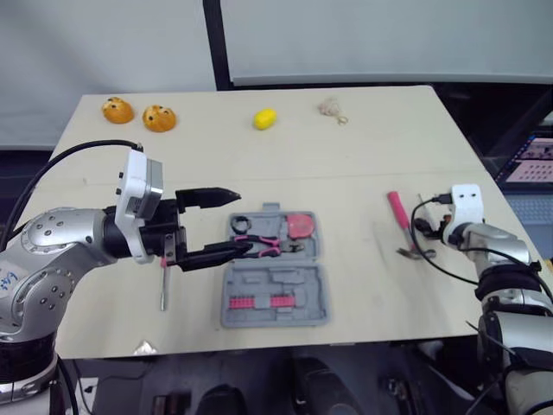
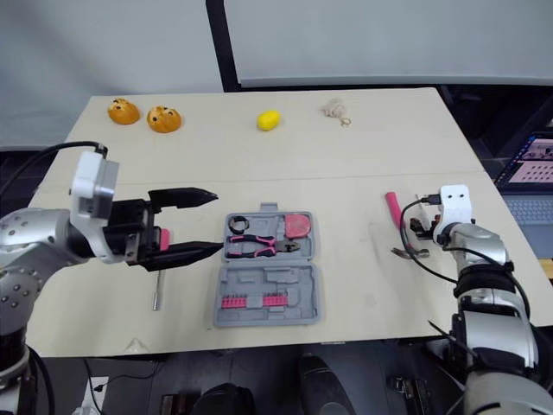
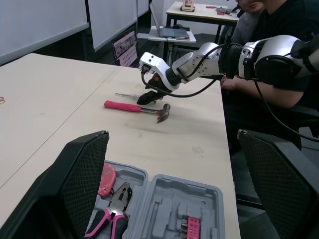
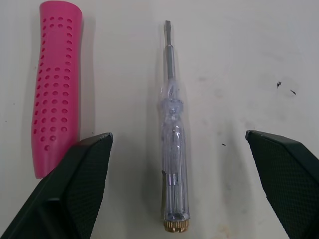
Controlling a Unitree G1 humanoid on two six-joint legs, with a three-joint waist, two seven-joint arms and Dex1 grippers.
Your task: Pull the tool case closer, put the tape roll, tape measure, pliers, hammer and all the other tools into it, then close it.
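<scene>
Straddling the clear screwdriver with right jaws spread wide, the arm may snag the pink hammer just beside it; the tool case lies open on the tabletop, left jaws released at its edge.

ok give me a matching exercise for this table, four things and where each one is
Things:
1 pliers
2 hammer
3 clear screwdriver
4 yellow fruit

Places:
A far side of the table
B inside the open tool case
C pink-handled, on the table right of the case
D on the table between the right gripper's open fingers

Pairs: 1-B, 2-C, 3-D, 4-A
</scene>
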